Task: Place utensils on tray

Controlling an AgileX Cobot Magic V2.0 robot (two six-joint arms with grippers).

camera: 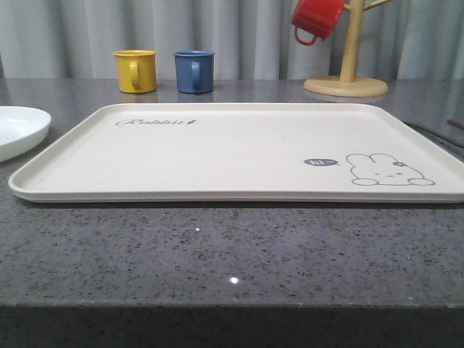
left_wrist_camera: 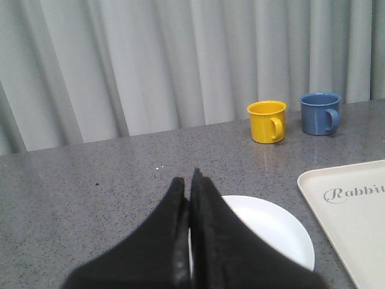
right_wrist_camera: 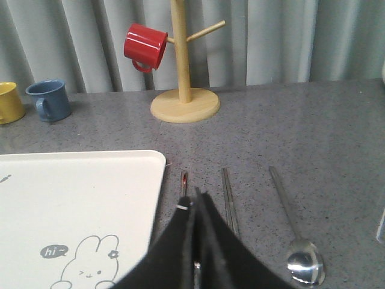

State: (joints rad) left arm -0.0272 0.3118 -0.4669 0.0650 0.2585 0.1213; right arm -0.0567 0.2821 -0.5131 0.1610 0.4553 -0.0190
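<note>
The cream tray [camera: 239, 148] with its rabbit drawing lies bare in the middle of the counter. A white plate [camera: 18, 130] rests just off the tray's left end. In the left wrist view my left gripper [left_wrist_camera: 187, 174] hangs shut and holds nothing, above the plate's [left_wrist_camera: 271, 229] near side. Right of the tray [right_wrist_camera: 78, 205] lie the utensils side by side: a fork handle [right_wrist_camera: 184, 179], the chopsticks [right_wrist_camera: 227, 189] and a spoon [right_wrist_camera: 305, 268]. My right gripper [right_wrist_camera: 191, 194] is shut above the fork, hiding most of it.
At the back stand a yellow mug [camera: 135, 70] and a blue mug [camera: 194, 71]. Back right is a wooden mug stand [camera: 346, 85] with a red mug [camera: 315, 18] hung on it. Grey curtains close off the far side.
</note>
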